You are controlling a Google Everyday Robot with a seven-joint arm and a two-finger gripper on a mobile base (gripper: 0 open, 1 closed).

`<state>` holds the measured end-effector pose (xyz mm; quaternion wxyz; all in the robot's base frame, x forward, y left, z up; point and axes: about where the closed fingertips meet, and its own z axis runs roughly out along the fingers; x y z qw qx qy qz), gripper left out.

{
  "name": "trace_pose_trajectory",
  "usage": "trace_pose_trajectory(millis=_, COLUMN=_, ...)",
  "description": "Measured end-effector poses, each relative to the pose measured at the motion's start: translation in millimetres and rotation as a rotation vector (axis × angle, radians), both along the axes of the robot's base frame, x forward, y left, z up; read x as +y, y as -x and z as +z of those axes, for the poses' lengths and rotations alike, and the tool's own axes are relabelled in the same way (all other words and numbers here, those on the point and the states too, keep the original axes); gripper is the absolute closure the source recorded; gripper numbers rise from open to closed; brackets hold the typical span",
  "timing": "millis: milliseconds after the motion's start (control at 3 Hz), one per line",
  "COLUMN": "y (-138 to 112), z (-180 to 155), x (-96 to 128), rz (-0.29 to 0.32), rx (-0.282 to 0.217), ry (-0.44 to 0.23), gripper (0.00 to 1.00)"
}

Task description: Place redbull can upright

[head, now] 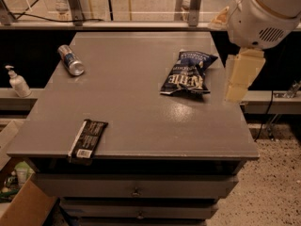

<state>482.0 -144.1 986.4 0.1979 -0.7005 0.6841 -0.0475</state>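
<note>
The redbull can [71, 60] lies on its side near the back left corner of the grey table [131, 112], its silver end pointing toward the front right. My gripper [241, 75] hangs from the white arm housing [263, 13] over the table's right edge, just right of the chips bag and far from the can. Nothing shows in its grasp.
A dark blue chips bag [188, 73] lies at the right middle of the table. A black snack bar [88, 139] overhangs the front edge at the left. A white pump bottle [18, 83] stands on the ledge to the left. A cardboard box [23, 206] sits on the floor at the lower left.
</note>
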Motion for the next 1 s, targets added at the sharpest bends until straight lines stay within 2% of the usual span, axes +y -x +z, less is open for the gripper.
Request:
trace_pose_trajectory(millis=333, y=-18, z=-4, x=39, rz=0.131, rx=-0.034, ry=0.019, gripper=0.00)
trace_pose_trajectory(millis=667, y=-23, z=-6, x=87, rz=0.243, rx=-0.075, ry=0.001, gripper=0.00)
trace_pose_trajectory(millis=1000, y=-23, z=-6, x=87, rz=0.243, rx=-0.075, ry=0.001, gripper=0.00)
